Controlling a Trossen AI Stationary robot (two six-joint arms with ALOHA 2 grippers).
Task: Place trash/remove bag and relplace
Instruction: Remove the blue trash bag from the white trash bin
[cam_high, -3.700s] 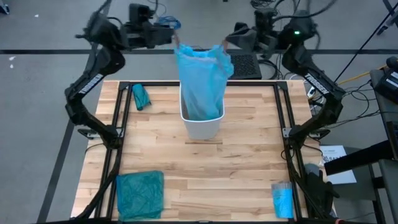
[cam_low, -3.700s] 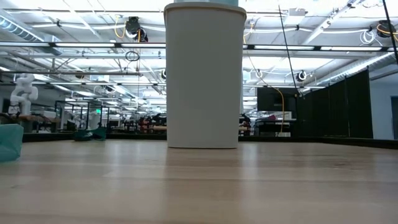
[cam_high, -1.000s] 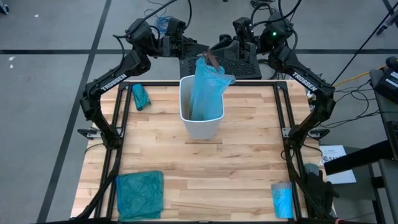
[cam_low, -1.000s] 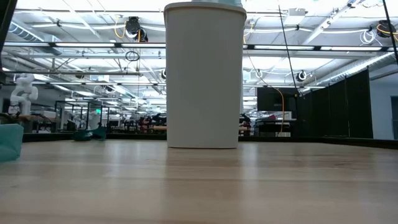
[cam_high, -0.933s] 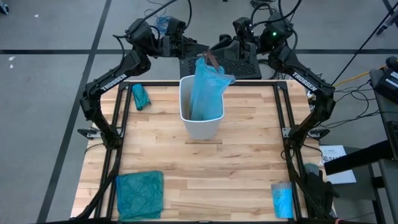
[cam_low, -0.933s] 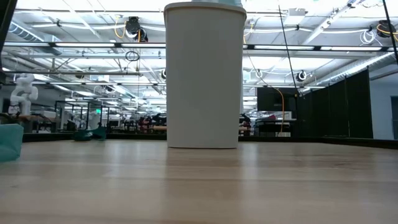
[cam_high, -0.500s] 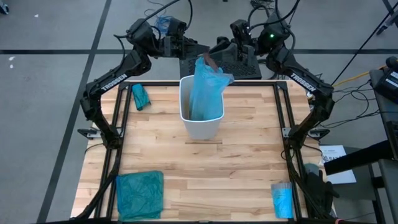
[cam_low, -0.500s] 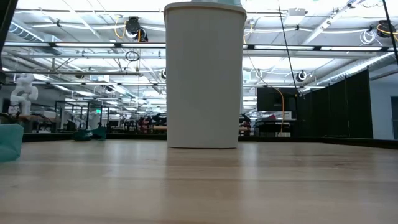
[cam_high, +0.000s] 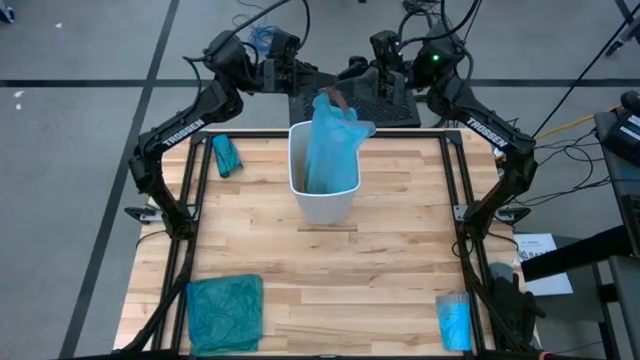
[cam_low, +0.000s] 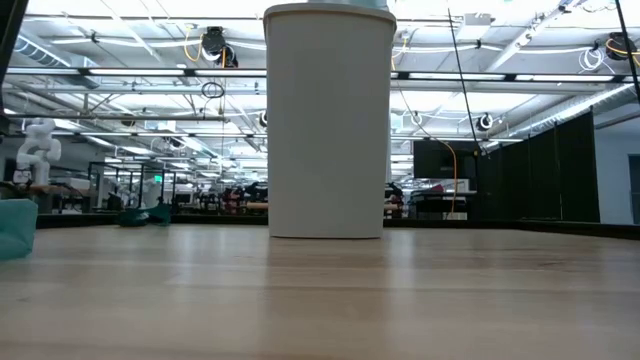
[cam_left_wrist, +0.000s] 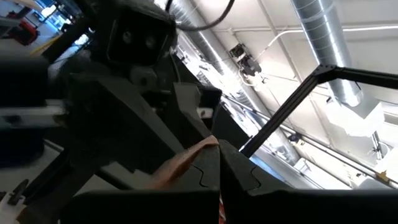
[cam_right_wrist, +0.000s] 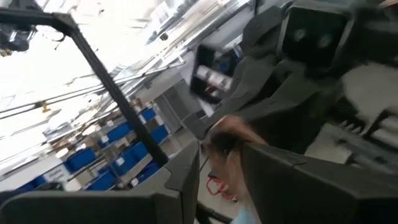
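While gathered at its top, the bag (cam_high: 328, 140) is held above the bin (cam_high: 322, 200).
It is pinched by the closed left hand (cam_high: 318, 88) only, the right hand narrowly parted around it (cam_high: 345, 92), upper centre of the frame.

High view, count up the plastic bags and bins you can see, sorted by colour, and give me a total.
Light blue bag, in the bin: 1
Teal-green bags: 2
Bright blue roll: 1
White bin: 1
Total: 5
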